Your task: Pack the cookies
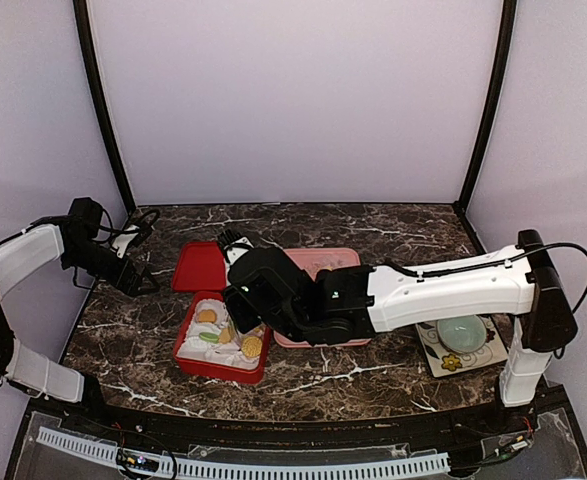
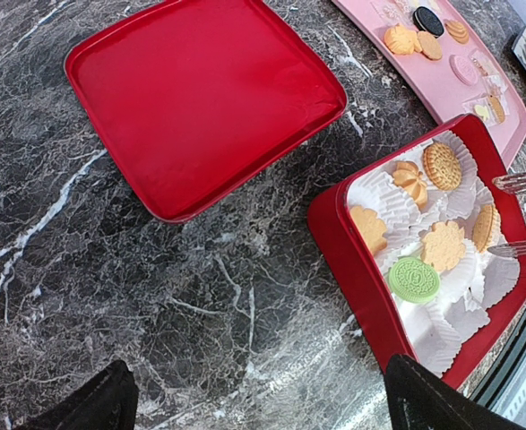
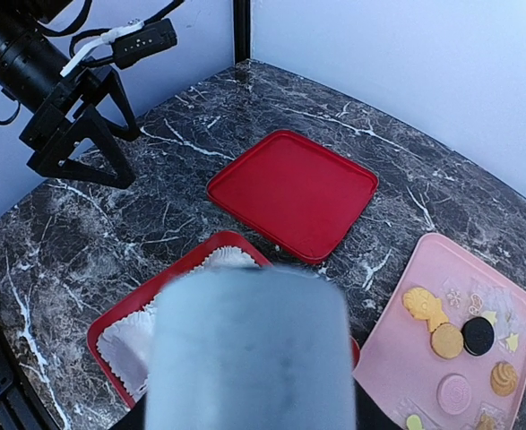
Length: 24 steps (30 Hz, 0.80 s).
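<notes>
Top view: the surface, dark veined marble, is closed in by pale walls at the back and on both sides. The left claw hangs near the left edge, beside the red lid. The right arm reaches across the pink tray to the red box. A green bowl sits near the right edge. Left wrist view: the left claw is spread wide over bare marble. The cookies lie in white paper cups inside the box, with more on the tray. The right claw stands parted over the box. Right wrist view: a blurred grey mass hides its fingers.
</notes>
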Motion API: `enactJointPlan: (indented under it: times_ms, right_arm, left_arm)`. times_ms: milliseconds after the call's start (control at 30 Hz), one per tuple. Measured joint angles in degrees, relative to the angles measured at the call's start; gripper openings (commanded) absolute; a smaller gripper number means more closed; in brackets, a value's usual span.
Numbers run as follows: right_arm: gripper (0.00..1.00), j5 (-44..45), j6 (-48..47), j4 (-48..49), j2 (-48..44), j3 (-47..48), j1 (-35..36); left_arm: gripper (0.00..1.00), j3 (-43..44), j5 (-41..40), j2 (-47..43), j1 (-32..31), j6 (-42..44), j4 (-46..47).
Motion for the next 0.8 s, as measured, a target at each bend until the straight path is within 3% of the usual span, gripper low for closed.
enactJointPlan:
  times_ms: [433,800]
  right_arm:
    - [0.44,0.1,-0.1,0.1,-2.6,-1.6,-2.6]
    - [0.43,1.1,-0.1,3.2,-15.3,-10.6,-17.4]
  left_arm:
    - [0.99,0.0,0.0,0.0,0.0,0.0,0.0]
    - [0.99,0.0,-0.2,0.0,0.0,0.0,0.0]
